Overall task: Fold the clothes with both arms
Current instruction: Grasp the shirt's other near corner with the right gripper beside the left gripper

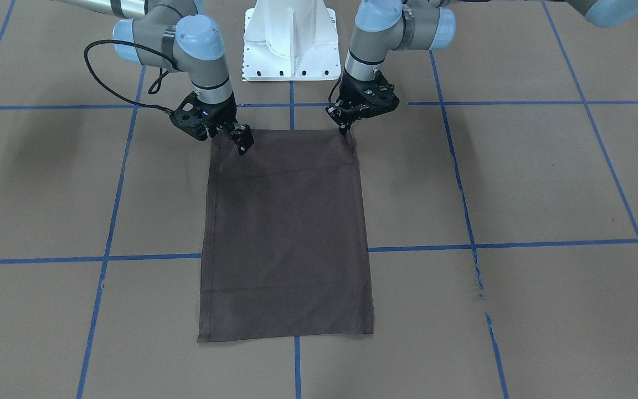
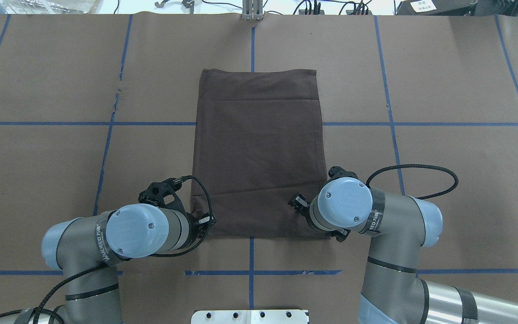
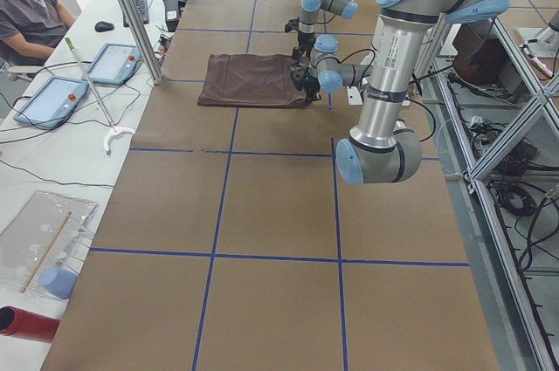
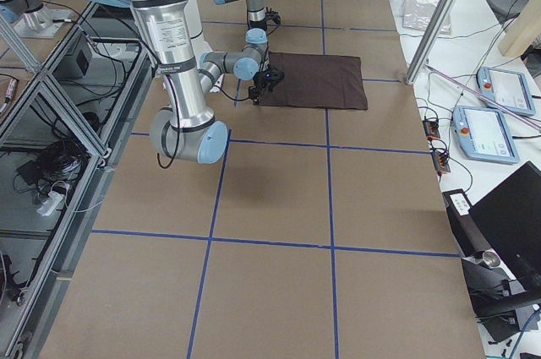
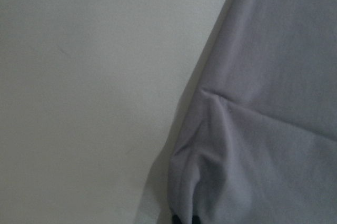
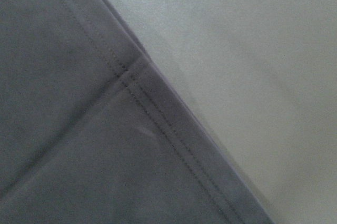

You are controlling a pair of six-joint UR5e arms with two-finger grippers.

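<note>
Left jaws: the left gripper (image 1: pixel 346 132) stands tip-down on the corner of the T-shirt (image 1: pixel 286 233) nearest the robot on its own side. The left wrist view shows cloth puckered up toward two dark fingertips (image 5: pixel 181 218), so the jaws read as closed on that corner.
Right jaws: the right gripper (image 1: pixel 243 145) has its tips on or just above the matching near corner. The jaws are wide apart. The right wrist view shows only a flat stitched hem (image 6: pixel 158 113) and no fingers.
Position of the garment: folded into a flat rectangle at mid-table (image 1: pixel 518 177), just in front of the white pedestal (image 1: pixel 290 39).
Governing relation: the long axis runs straight away from the robot. Both grippers sit on the short edge nearest the robot, one at each end, and the rest of the cloth lies wholly beyond them. A lengthwise fold would likely carry this edge toward the far one.
Nearer arm: neither, since each gripper is at its own corner, roughly symmetric about the centre line.
Hidden from overhead: the wrist caps cover both sets of fingertips and both near corners.
Not made out: collar, sleeves and chest lettering, which are presumably folded inside.
Side views: the grippers are too small to judge the grip.
</note>
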